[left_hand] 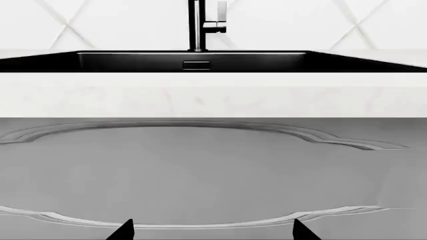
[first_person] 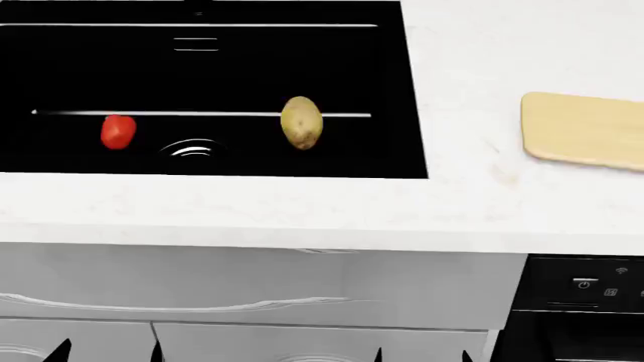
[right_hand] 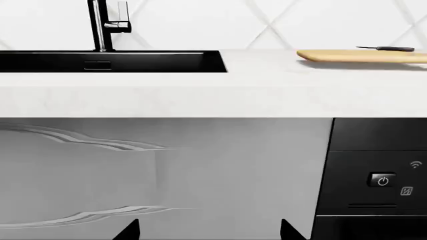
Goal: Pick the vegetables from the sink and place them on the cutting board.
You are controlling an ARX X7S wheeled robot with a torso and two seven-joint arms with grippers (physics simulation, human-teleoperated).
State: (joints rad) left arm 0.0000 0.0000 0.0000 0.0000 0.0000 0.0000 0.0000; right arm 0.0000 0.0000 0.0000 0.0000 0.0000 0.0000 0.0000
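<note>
White marble table (first_person: 252,207) up top, black sink (first_person: 403,90) holding the pepper (first_person: 118,131) left and the potato (first_person: 301,122), standing lengthwise, on the right. Cutting board (first_person: 584,130) sits far right. Both end effectors hang low by the cabinets, spread wide, empty; left end effector (first_person: 105,351) looks nearer the pepper, right end effector (first_person: 421,354) likely suits the potato.

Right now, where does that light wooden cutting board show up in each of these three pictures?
Head view: the light tan wooden cutting board lies at the right edge, on the white counter, right of the black rectangular sink.
Right wrist view: it is seen edge-on at upper right, with a black knife showing above it.
Left wrist view: not in it.
Shared landmark: the black sink, in all three views.
</note>
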